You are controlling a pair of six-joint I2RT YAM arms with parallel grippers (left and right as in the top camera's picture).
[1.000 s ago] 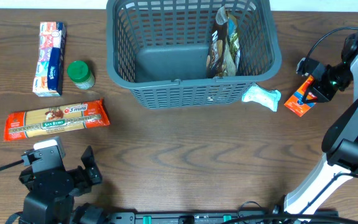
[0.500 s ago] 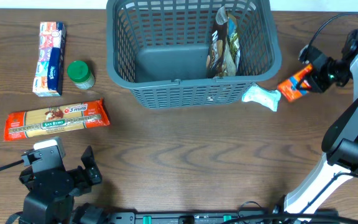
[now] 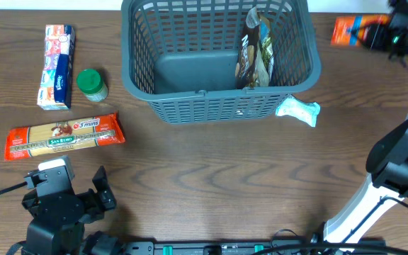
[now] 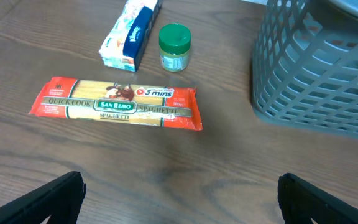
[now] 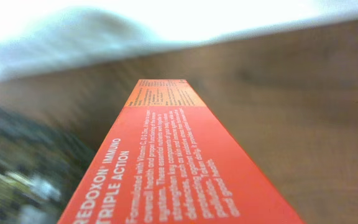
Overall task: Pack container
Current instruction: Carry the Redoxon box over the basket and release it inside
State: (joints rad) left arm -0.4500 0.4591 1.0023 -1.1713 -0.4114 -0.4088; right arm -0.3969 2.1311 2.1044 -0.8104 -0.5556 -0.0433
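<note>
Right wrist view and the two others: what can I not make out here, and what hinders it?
- The fingers of the right gripper: hidden in the right wrist view; the orange box fills its lower middle.
- The box's small print: blurred there.
- The basket: cut off by the top and right edges, left wrist view.
- Label of the white packet: too small, overhead view.

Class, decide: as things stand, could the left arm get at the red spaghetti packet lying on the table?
Probably yes. The red plastic spaghetti packet lies flat on the wooden table just ahead of the open left gripper, nothing between them; the green-lidded jar sits beyond it.
</note>
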